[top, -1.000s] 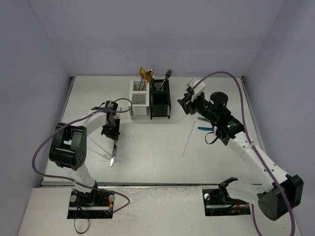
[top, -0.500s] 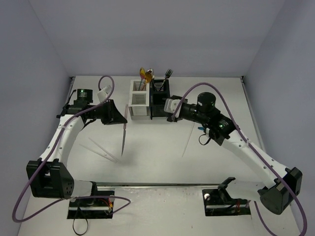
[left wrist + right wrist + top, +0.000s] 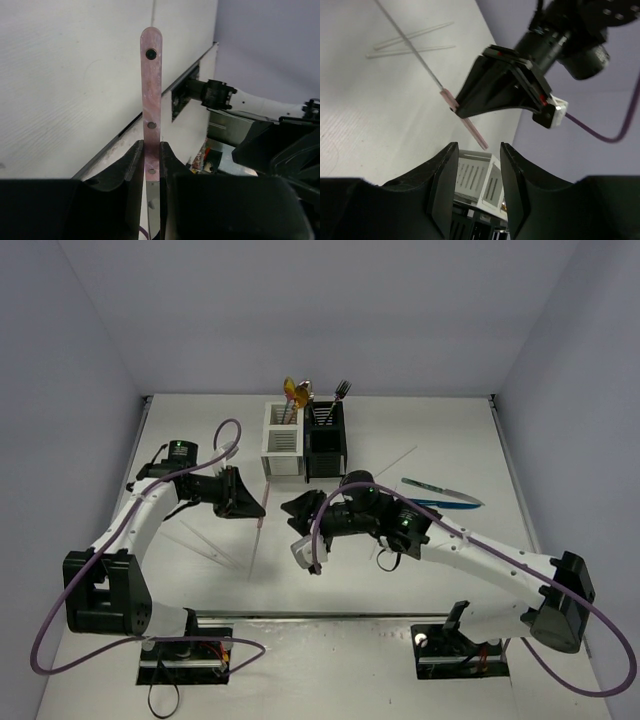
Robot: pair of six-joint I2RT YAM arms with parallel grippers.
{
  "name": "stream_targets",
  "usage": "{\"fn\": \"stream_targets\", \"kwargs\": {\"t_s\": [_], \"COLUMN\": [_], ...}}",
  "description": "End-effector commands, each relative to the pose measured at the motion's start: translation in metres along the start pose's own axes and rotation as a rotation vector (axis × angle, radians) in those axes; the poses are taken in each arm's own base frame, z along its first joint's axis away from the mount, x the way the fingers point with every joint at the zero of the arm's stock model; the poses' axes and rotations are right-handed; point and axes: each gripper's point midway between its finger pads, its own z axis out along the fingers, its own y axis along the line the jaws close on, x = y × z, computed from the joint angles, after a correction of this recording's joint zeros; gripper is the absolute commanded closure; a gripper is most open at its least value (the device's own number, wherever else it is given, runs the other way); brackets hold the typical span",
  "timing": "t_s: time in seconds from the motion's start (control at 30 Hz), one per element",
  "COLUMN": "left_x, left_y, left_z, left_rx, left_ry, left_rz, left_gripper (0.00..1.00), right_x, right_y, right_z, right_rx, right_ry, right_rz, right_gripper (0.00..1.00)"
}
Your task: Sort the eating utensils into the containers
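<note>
White tabletop (image 3: 440, 440) below; left fingers (image 3: 132, 165) pinching pink knife handle (image 3: 151, 95), poking out ahead; right fingers (image 3: 442, 175) parted, empty, facing it.

L gripper (image 3: 151, 148) clamped, R gripper (image 3: 478, 148) ajar

Both arms are wearing white link shells between black joint housings, the left arm (image 3: 135, 515) and the right arm (image 3: 490, 555) alike. A left purple cable (image 3: 600, 136) is running off a white camera block (image 3: 555, 112) at the left wrist, and a right purple cable (image 3: 314, 525) is looping beside the right wrist. A small green light (image 3: 180, 447) is glowing on a left joint. The left gripper (image 3: 152, 145) and the right gripper (image 3: 478, 146) are showing matte black, wedge-shaped fingers. The left base plate (image 3: 165, 668) is showing black, with red and yellow wires on it.
</note>
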Motion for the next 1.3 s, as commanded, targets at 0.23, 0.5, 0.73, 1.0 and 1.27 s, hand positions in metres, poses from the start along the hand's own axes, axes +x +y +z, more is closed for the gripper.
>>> {"fn": "stream_targets", "kwargs": {"t_s": [0.23, 0.5, 0.73, 1.0, 1.27], "left_x": [-0.012, -0.005, -0.003, -0.002, -0.002], "left_y": [0.03, 0.037, 0.037, 0.033, 0.029], "left_z": [-0.007, -0.001, 0.004, 0.008, 0.012], "left_rx": [-0.39, -0.451, -0.442, -0.416, -0.381], "left_ry": [-0.075, -0.056, -0.042, -0.032, -0.017], "left_rz": [0.183, 0.167, 0.131, 0.097, 0.077], "left_gripper": [1.0, 1.0, 1.0, 1.0, 1.0], "right_x": [-0.025, -0.016, -0.008, 0.008, 0.014], "right_y": [0.043, 0.047, 0.05, 0.05, 0.039], "right_z": [0.04, 0.07, 0.087, 0.106, 0.121], "right_rx": [-0.214, -0.26, -0.287, -0.303, -0.272], "right_ry": [-0.064, -0.029, 0.0, 0.048, 0.066], "right_rz": [-0.128, -0.16, -0.208, -0.246, -0.269], "right_gripper": [0.6, 0.56, 0.5, 0.55, 0.77]}}
